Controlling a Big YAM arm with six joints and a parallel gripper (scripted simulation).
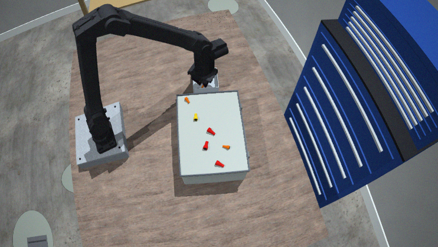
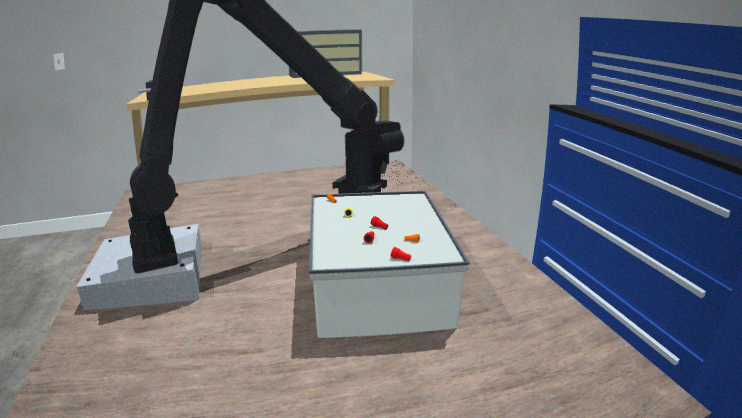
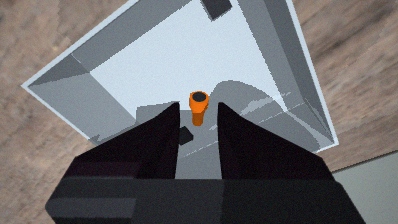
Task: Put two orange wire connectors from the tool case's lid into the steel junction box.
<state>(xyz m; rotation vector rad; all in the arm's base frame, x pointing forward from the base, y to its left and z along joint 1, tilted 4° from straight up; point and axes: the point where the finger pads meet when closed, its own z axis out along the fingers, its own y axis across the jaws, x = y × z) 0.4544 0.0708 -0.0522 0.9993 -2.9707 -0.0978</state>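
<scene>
One orange wire connector (image 3: 198,107) lies in the junction box (image 3: 60,95) below the spread, unladen tool (image 3: 198,116)

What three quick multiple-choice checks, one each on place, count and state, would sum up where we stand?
1. The end effector hangs over: A the arm's base; B the steel box; C the cabinet.
2. Orange connectors on the lid: A one; B two; C three.
3. The end effector is: A shut on a connector; B open; C fully shut.

1 B: the box walls surround its fingers.
2 B: one near a corner, one nearer the middle.
3 B: the connector in the box touches neither finger.
</scene>
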